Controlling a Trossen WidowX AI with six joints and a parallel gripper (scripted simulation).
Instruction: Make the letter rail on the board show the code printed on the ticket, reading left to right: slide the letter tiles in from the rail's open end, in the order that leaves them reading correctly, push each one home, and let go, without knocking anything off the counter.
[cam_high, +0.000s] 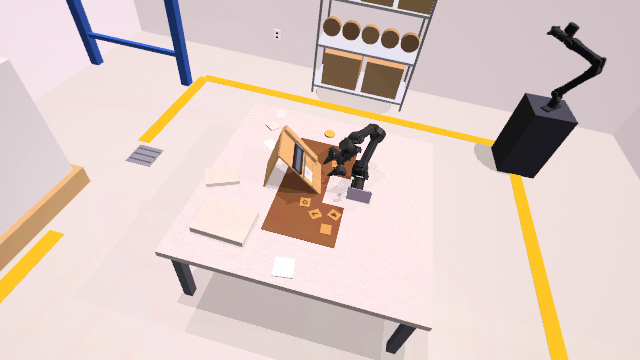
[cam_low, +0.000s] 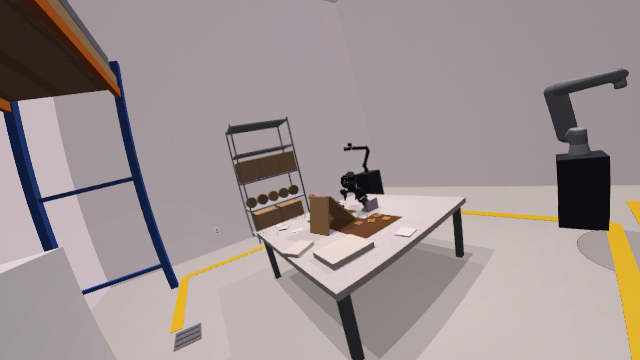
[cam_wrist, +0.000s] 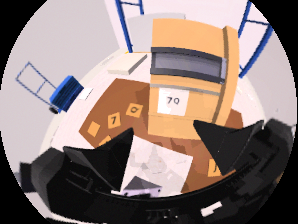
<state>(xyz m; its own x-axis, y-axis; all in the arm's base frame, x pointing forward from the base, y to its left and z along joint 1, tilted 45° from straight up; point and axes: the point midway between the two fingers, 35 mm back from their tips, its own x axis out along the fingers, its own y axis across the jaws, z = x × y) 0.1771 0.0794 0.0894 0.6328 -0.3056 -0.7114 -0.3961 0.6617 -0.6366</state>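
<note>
Pale walls surround a white, dark-legged table (cam_high: 390, 250) (cam_low: 430, 206) bearing a slanted tan wooden board (cam_high: 286, 150) (cam_low: 320, 215) (cam_wrist: 170, 32). Before its face, the black two-fingered gripper (cam_high: 329, 167) (cam_low: 343, 195) (cam_wrist: 164, 127) gapes wide, empty. Left of the board lies the square orange Q tile (cam_high: 305, 202) (cam_low: 358, 223) (cam_wrist: 134, 110); I'd guess it must reach that way.

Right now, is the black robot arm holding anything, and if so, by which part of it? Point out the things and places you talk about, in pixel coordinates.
Nothing is held: the black gripper (cam_high: 334, 164) (cam_wrist: 164, 127) stands open, with no small square wooden letter tile between its fingers.
</note>
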